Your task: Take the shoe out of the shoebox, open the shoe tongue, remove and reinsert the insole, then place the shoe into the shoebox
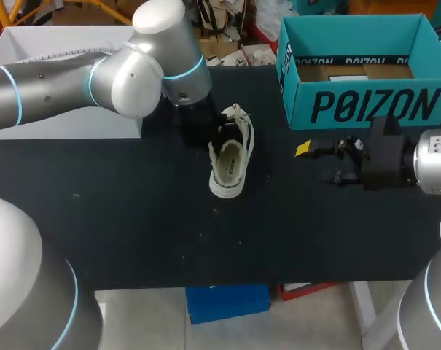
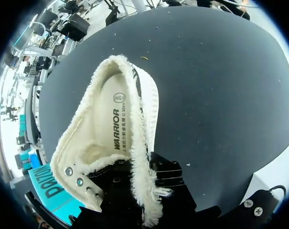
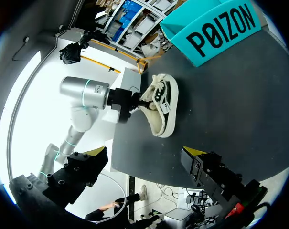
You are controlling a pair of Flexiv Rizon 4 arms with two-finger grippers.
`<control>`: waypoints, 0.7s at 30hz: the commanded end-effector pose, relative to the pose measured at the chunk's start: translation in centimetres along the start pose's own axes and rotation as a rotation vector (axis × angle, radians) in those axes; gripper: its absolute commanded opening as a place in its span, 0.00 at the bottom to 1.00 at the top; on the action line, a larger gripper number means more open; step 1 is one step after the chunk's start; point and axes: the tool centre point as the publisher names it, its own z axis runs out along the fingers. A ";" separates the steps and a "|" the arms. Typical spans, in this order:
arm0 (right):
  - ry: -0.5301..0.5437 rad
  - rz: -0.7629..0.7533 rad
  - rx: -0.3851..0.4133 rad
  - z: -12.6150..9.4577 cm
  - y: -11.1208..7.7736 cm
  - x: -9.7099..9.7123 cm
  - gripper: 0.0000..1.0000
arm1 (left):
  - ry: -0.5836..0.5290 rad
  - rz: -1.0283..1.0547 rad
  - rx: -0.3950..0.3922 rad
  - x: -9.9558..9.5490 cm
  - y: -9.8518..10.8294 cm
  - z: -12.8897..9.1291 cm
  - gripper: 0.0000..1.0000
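Note:
A white shoe (image 1: 231,164) with a fleecy lining lies on the black table (image 1: 133,219), heel toward the front edge. My left gripper (image 1: 219,130) is at the shoe's laced end, shut on a fleecy edge of the upper; in the left wrist view that edge runs between the black fingers (image 2: 170,183) of the left gripper (image 2: 145,193). The insole (image 2: 116,125) shows inside the shoe (image 2: 134,95). My right gripper (image 1: 316,163) hangs open and empty to the right of the shoe, in front of the teal shoebox (image 1: 358,102). The right wrist view shows the shoe (image 3: 162,107) ahead of the right gripper (image 3: 144,157).
The open shoebox (image 3: 216,33) stands at the back right. A white box (image 1: 60,44) sits at the back left behind my left arm. Bare table spreads in front of the shoe.

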 end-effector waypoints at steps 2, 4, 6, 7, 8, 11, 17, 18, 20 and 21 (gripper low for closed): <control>-0.003 0.001 -0.001 0.1 0.0 0.1 1.00 | -0.025 0.007 -0.003 -0.2 -0.7 -2.5 0.00; -0.003 0.001 -0.001 0.1 0.0 0.1 1.00 | -0.041 0.004 0.000 -0.5 -0.7 -3.4 0.00; -0.003 0.001 -0.001 0.1 0.0 0.1 1.00 | -0.044 0.006 -0.006 -0.7 -0.7 -4.2 0.00; -0.003 0.001 -0.001 0.1 0.0 0.1 1.00 | -0.048 0.007 -0.011 -0.8 -0.6 -4.8 0.00; -0.003 0.001 -0.001 0.1 0.0 0.1 1.00 | -0.054 0.007 -0.014 -1.0 -0.5 -5.5 0.00; -0.003 0.001 -0.001 0.1 0.0 0.1 1.00 | -0.060 0.010 -0.022 -1.3 -0.5 -7.0 0.00; -0.003 0.001 -0.001 0.1 0.0 0.1 1.00 | -0.082 0.041 -0.035 -1.8 1.3 -10.1 0.00; -0.003 0.001 -0.001 0.1 0.0 0.1 1.00 | -0.085 0.040 -0.035 -1.8 1.6 -10.3 0.00; -0.003 0.001 -0.001 0.1 0.0 0.1 1.00 | -0.089 0.044 -0.038 -1.6 2.8 -11.0 0.00; -0.003 0.001 -0.001 0.1 0.0 0.1 1.00 | -0.093 0.041 -0.037 -1.5 3.2 -11.2 0.00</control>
